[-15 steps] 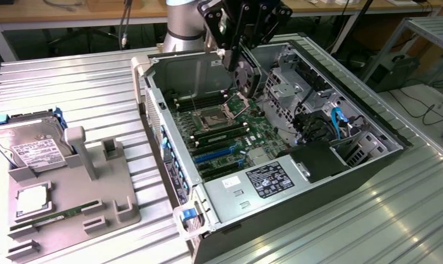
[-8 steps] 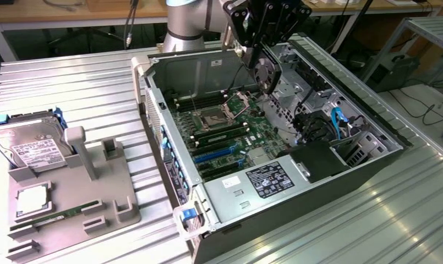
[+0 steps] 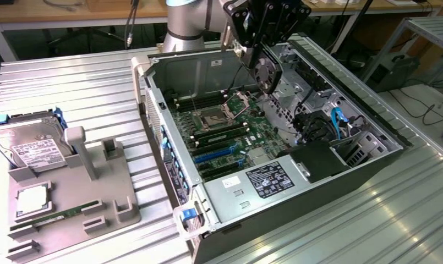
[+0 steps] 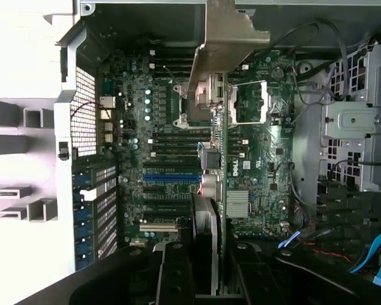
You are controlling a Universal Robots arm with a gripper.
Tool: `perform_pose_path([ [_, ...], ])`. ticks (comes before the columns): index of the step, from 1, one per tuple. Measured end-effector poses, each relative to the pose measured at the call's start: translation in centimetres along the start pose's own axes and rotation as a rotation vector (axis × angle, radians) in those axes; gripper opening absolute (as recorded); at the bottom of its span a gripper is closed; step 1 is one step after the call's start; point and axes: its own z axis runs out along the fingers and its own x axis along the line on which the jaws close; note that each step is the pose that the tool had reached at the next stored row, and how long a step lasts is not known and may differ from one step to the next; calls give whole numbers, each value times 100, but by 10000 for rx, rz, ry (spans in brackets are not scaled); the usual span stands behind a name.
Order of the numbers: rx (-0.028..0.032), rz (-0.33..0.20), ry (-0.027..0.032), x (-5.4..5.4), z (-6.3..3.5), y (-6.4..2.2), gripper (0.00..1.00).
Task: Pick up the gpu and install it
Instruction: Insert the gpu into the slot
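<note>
At the exterior view's left, on the table [image 3: 74,82], we saw the grey parts holder [image 3: 74,203] with the hard drive [image 3: 30,143], a processor chip [image 3: 32,201] and the RAM stick [image 3: 60,213] sitting in it. We spotted no card in the holder.

At centre stood the open computer case [image 3: 317,220], with its motherboard [image 3: 221,132] and the blue expansion slots [image 3: 214,155] exposed. We saw nothing plugged into the slots.

Above the case's far end was the end effector [image 3: 262,54], its jaws closed partway and clamped on the gpu [image 3: 267,74]. The card hung on edge below the jaws, fan face visible, clear of the board.

In the wrist view we looked down the card's thin edge [image 4: 211,210], with the pale bracket [image 4: 232,38] at the far end. The fingers [image 4: 174,270] pinched it from either side. It lay over the middle of the board, but we couldn't tell whether it lined up with a slot.

We judged the pick-up done and the gpu carried over the case. The install was not done, since the card was not seated.
</note>
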Motion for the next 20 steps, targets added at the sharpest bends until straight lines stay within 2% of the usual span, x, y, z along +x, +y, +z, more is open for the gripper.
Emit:
perform_pose_path([
  [20, -6, -1127, 8, 0, 0, -1, 27],
])
